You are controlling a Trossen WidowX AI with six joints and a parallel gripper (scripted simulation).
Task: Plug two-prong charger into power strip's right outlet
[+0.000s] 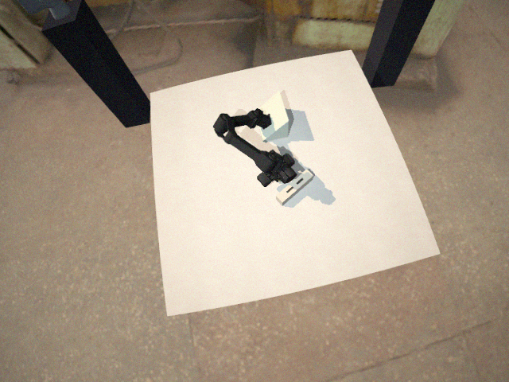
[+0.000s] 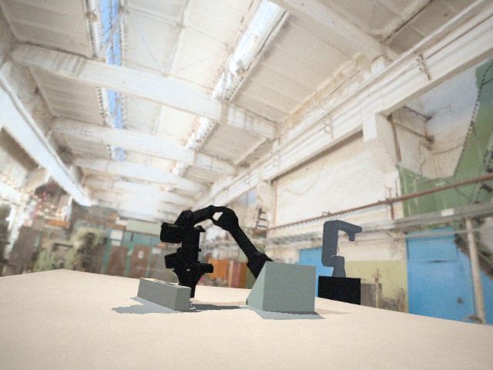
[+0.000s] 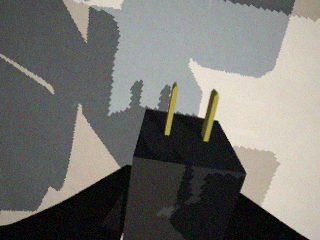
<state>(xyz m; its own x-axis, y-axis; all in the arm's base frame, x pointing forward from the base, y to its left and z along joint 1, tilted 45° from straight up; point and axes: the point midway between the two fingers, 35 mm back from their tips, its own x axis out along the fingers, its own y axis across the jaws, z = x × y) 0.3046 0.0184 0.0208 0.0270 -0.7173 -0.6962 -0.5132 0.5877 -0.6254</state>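
My gripper (image 1: 289,177) (image 2: 189,281) (image 3: 171,182) is shut on the black charger (image 3: 187,172). The charger's two brass prongs (image 3: 171,110) (image 3: 210,116) point away from the fingers and are bare in the wrist view. The pale power strip (image 1: 284,196) (image 2: 161,294) lies on the table, with two dark slotted outlets (image 1: 289,189) (image 1: 300,180) in its top. The gripper is beside the strip's long side in the top view, and its fingers reach down behind the strip's near end in the exterior view. No outlet can be made out in the wrist view.
A pale green wedge-shaped block (image 1: 277,107) (image 2: 288,287) stands near the arm's base, away from the strip. The white table top (image 1: 226,247) (image 2: 239,338) carries shadows of the arm and strip. Black pillars (image 1: 99,65) (image 1: 394,44) stand beyond its far edge.
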